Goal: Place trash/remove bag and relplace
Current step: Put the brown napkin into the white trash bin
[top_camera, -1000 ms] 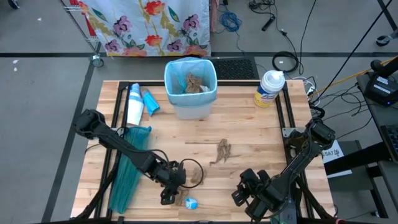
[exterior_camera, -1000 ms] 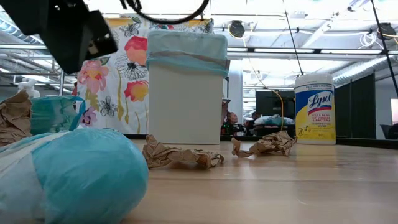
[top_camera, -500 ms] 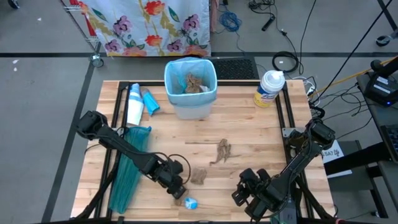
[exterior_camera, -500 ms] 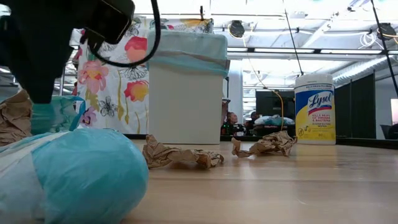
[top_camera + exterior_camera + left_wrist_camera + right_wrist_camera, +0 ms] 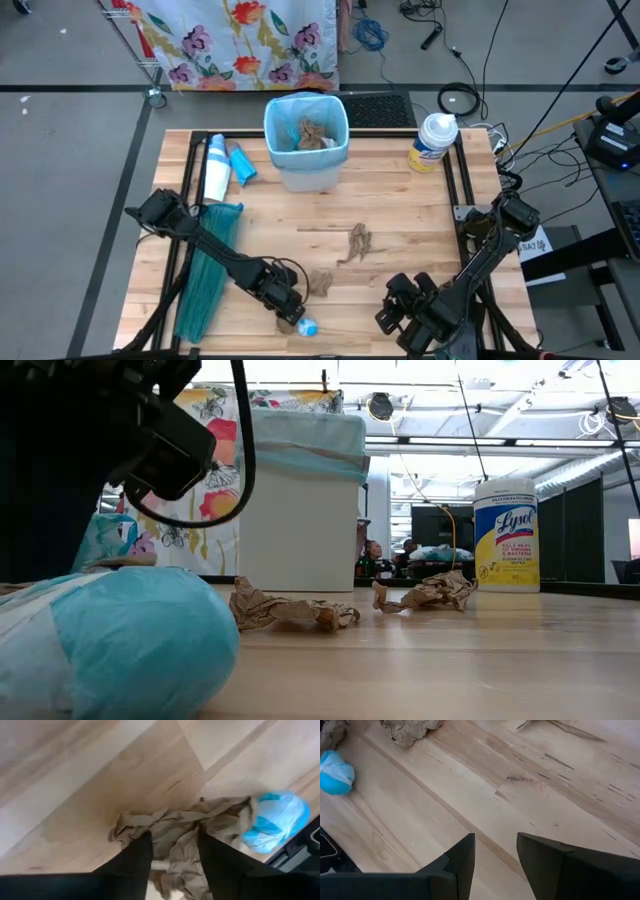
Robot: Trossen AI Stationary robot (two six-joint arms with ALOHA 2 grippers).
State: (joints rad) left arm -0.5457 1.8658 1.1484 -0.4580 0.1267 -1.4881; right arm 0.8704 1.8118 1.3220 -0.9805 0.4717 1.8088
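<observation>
We see the left gripper (image 5: 288,311) low at the near edge of the table (image 5: 400,210), right beside a small blue wad (image 5: 307,326). In its own wrist view the left gripper (image 5: 172,851) has its two dark fingers (image 5: 135,865) standing narrowly apart with a crumpled brown paper towel (image 5: 180,832) bunched between them; we cannot tell whether they are actually pinching it or only straddling it, and the blue wad (image 5: 275,821) lies just beyond that paper. From above, another brown scrap (image 5: 320,282) sits just beside the gripper, and a second brown scrap (image 5: 357,242) lies farther toward the middle of the table. The bin (image 5: 306,140) stands at the far side of the table, lined with a pale-blue bag (image 5: 272,128) folded over its rim, and brown paper (image 5: 311,134) already lies inside it. A darker teal bag (image 5: 205,275) lies stretched along the left side of the table, under the left arm. A white canister of wipes (image 5: 432,143) stands at the far right corner. The right gripper (image 5: 405,305) waits near the front right of the table, its fingers (image 5: 457,862) spread apart over bare wood, holding nothing.
</observation>
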